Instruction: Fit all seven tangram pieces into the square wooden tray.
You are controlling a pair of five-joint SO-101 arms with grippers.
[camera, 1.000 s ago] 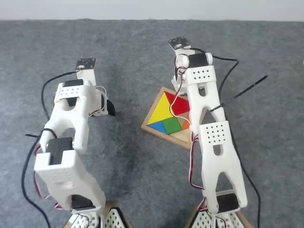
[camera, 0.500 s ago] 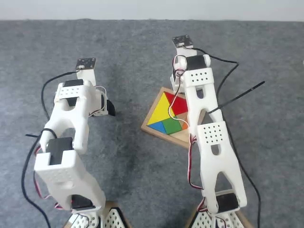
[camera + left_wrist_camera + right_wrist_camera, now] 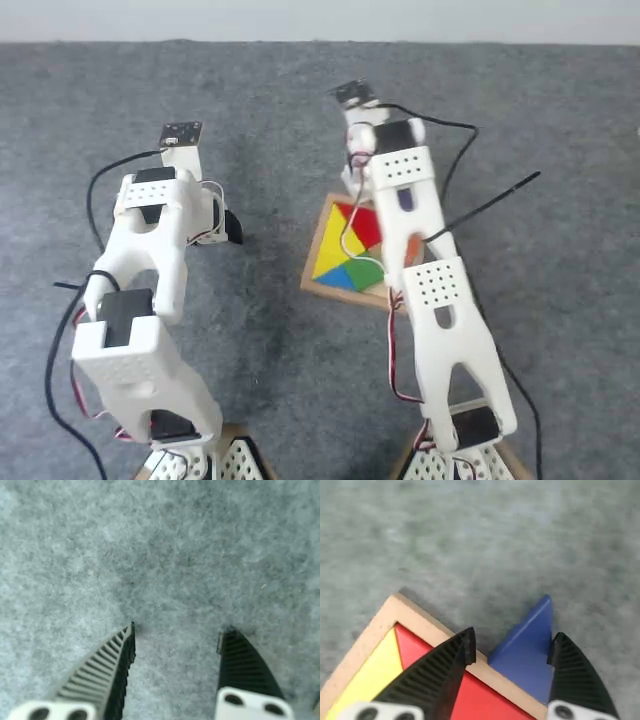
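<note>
The right arm's hand point(image 3: 514, 636) hung with its fingers spread wide over the far corner of the square wooden tray point(image 3: 380, 625), clasping nothing, while a blue triangular tangram piece point(image 3: 525, 650) lay flat on the grey felt-covered desk point(image 3: 250, 100) just outside the tray's rim, in the gap between the two fingers. The triangle's base ran along the outer edge of the rim and its sharp point aimed away from the tray; whether it touched the wood or merely sat beside it could not be told. Inside the rim, a red piece point(image 3: 485, 695) and a yellow piece point(image 3: 370, 675) were already seated. The left arm's hand point(image 3: 178, 629), likewise parted and empty, hovered over bare felt well apart from the tray, leaving the right arm much the nearer to the stray piece, which likely had to be brought back across the rim.
</note>
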